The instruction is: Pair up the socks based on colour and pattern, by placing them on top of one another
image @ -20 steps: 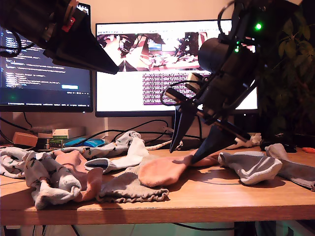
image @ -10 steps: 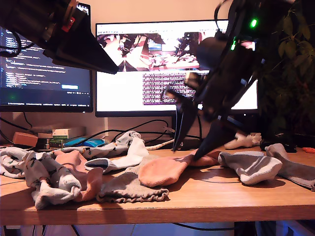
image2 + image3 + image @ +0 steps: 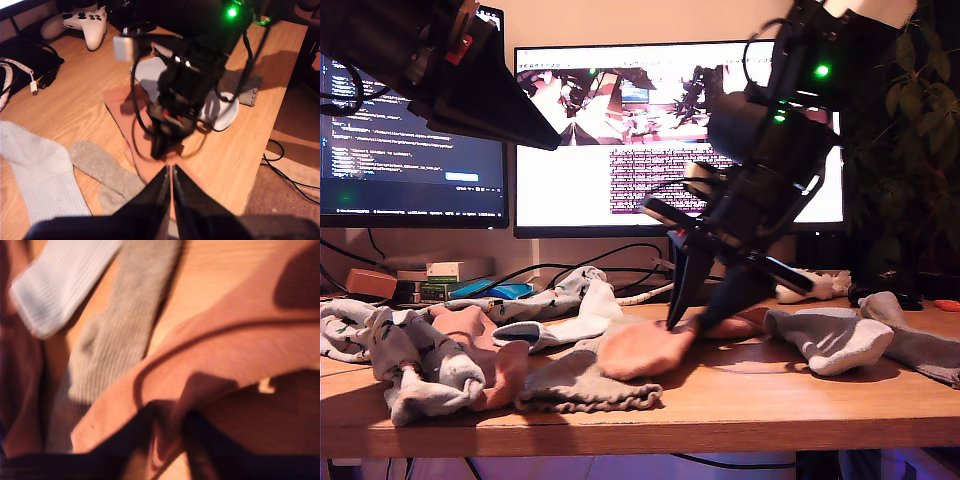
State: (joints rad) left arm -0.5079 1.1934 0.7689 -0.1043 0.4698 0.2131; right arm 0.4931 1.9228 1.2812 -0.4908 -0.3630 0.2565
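Observation:
A salmon-pink sock (image 3: 640,350) lies mid-table, also seen in the first wrist view (image 3: 120,107) and the second wrist view (image 3: 240,355). My second gripper (image 3: 688,322) (image 3: 170,445) stands on its upper part, shut on a raised fold of it. A grey-taupe sock (image 3: 575,385) (image 3: 125,325) lies partly under it, next to a pale ribbed sock (image 3: 40,175) (image 3: 60,285). My first gripper (image 3: 170,190) hangs high at the exterior view's left (image 3: 545,140), shut and empty. A heap of printed socks (image 3: 410,355) and another salmon sock (image 3: 470,330) lies at the exterior view's left.
A pale sock (image 3: 830,335) and a grey sock (image 3: 920,345) lie at the exterior view's right. A white game controller (image 3: 82,22) and cables (image 3: 30,82) sit at the back by two monitors (image 3: 620,140). The table's front edge (image 3: 720,430) is close to the socks.
My second gripper has dropped onto the salmon-pink sock, and its fingers have drawn together, bunching the fabric. The first arm has not moved.

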